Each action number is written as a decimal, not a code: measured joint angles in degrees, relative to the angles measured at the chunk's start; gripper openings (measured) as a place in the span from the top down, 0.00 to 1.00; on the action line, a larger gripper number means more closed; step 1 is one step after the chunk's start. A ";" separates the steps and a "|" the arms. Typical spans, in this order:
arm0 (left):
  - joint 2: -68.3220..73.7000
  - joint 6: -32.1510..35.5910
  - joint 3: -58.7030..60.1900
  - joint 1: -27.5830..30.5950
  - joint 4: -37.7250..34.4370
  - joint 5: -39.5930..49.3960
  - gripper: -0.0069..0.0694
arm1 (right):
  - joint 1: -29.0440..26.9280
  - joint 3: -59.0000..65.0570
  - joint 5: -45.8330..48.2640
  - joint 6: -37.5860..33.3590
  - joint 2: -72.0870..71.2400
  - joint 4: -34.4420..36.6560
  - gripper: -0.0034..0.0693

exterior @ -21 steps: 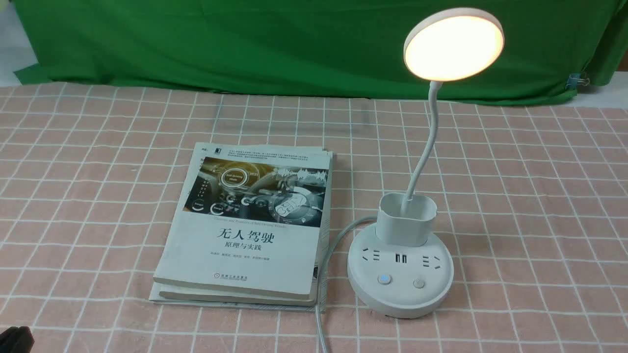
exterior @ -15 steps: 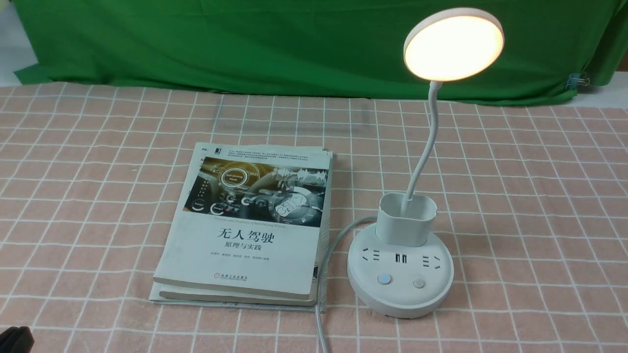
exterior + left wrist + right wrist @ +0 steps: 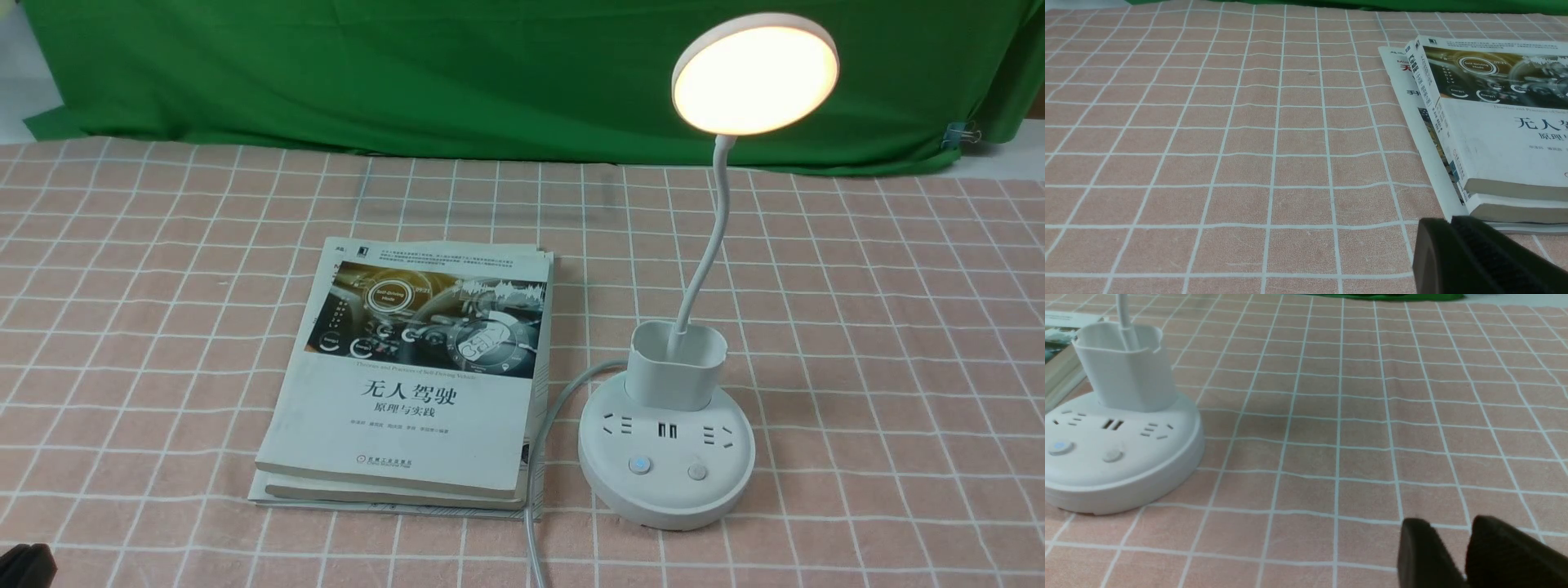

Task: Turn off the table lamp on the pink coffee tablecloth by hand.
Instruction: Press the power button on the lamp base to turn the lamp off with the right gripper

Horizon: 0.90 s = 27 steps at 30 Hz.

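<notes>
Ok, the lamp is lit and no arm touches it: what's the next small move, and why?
Probably move the right gripper toward the base of the table lamp and its two buttons: the head glows, and that gripper sits over the pink coffee tablecloth beside the base, touching nothing. Which button switches the light is unclear.

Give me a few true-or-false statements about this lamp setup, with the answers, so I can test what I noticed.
1. The table lamp is switched on. True.
2. The books lie to the lamp's right. False: they lie to its left, stacked flat.
3. One button on the lamp's base glows blue. True.
4. The right claw is pressing a button. False: it is clear of the lamp, touching nothing.
5. The lamp stands on a plain green cloth. False: it stands on the pink coffee tablecloth with a white grid; the green backdrop hangs behind.
</notes>
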 joint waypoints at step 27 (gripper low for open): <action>0.00 0.00 0.00 0.00 0.00 0.00 0.90 | 0.00 0.00 -17.70 19.30 0.00 2.59 0.62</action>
